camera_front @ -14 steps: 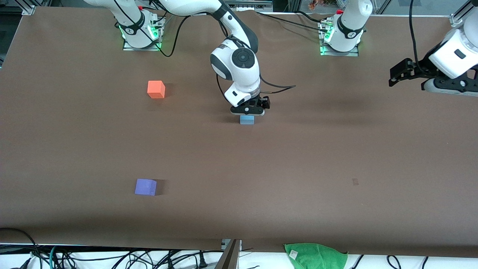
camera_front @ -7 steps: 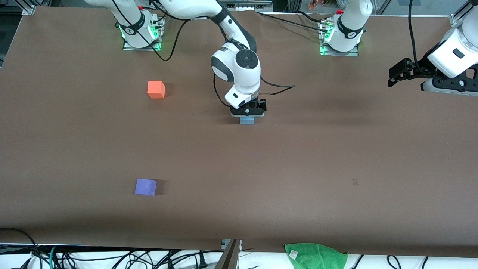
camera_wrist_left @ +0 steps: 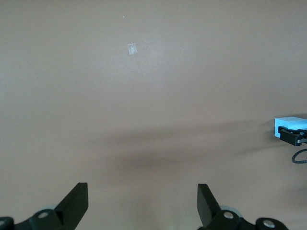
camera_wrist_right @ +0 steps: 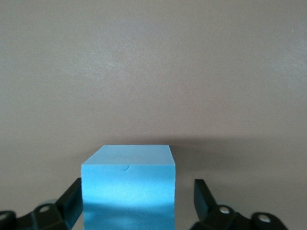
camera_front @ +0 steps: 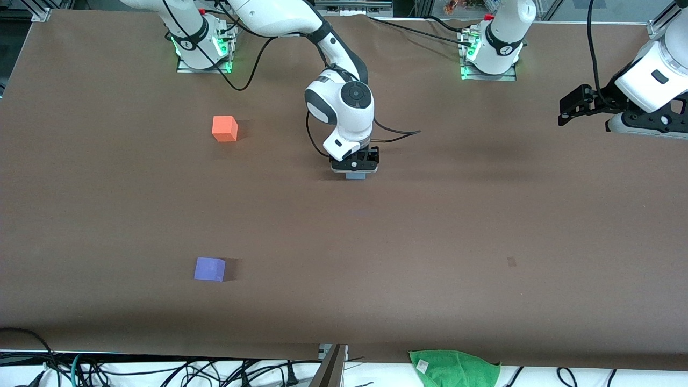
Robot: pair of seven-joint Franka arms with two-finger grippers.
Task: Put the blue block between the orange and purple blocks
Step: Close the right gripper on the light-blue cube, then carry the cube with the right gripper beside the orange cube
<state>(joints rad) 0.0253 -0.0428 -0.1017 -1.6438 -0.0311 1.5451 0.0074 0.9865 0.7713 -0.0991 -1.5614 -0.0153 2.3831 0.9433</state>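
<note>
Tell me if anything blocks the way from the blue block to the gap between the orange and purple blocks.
Nothing visible does. Only bare table lies between the blue block, under the right claw, and the gap between the orange block and the purple block.

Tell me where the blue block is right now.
The blue block sits mid-table between the right gripper's open fingers, toward the left arm's end from the orange block.

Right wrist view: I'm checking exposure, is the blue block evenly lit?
Right wrist view: the blue block shows a bright band across its face and darker shade toward the right gripper. Front view: the gripper covers most of it, so too little shows to judge.
</note>
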